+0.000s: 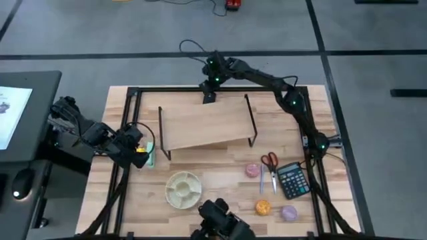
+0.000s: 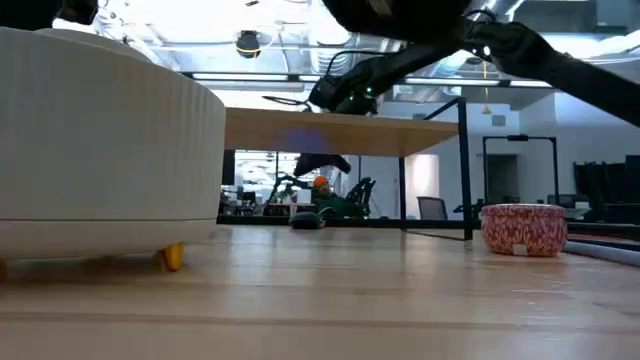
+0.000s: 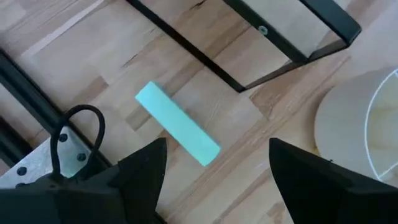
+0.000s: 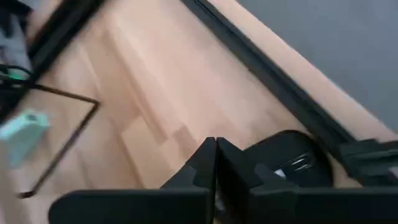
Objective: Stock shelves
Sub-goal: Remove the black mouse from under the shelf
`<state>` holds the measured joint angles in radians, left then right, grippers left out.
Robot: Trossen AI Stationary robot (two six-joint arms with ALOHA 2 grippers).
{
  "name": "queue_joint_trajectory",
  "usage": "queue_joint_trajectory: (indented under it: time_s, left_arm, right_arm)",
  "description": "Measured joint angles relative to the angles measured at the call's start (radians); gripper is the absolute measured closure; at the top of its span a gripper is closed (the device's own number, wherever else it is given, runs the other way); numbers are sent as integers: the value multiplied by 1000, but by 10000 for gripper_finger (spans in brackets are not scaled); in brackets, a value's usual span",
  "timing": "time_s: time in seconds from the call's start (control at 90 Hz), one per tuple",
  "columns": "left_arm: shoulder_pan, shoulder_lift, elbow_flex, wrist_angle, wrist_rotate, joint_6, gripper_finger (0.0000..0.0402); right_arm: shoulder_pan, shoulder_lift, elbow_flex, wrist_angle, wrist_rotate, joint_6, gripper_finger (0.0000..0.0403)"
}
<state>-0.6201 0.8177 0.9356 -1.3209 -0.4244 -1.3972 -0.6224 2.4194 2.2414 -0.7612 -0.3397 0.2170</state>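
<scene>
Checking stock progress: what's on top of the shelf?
The shelf top shows only bare wood in the high view; nothing is stocked. The right gripper hangs over its far edge. The space underneath is mostly covered.

The whole table (image 1: 220,193) is seen from straight overhead. It is viewed level and close at tabletop height. The shelf (image 1: 207,125) and mint block (image 3: 177,124) are shared between views.

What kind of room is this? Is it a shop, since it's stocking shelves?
More likely a robotics lab or workshop than a shop. The small shelf stands on a wooden table between two robot arms, cables trail over the grey floor, and the low view shows office chairs behind.
</scene>
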Motion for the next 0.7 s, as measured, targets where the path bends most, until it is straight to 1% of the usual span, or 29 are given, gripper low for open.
queue_joint_trajectory:
  time_s: [0.167,0.256,0.4,0.533,0.644,0.7]
  left_arm:
    - [0,0,-4,-4,0,-6,144]
    - [0,0,-4,-8,0,-6,144]
    - [0,0,-4,-16,0,-6,144]
    - [0,0,-4,-22,0,-6,144]
    - [0,0,-4,-28,0,-6,144]
    - [0,0,-4,-30,0,-4,144]
  right_arm:
    - [10,64,0,-99,13,-42,403]
    - [19,87,16,-120,14,-50,403]
    - [36,88,64,-116,133,-61,403]
    - [29,88,79,-117,189,-61,403]
    - [3,100,79,-126,196,-61,403]
    - [-13,112,80,-135,174,-61,403]
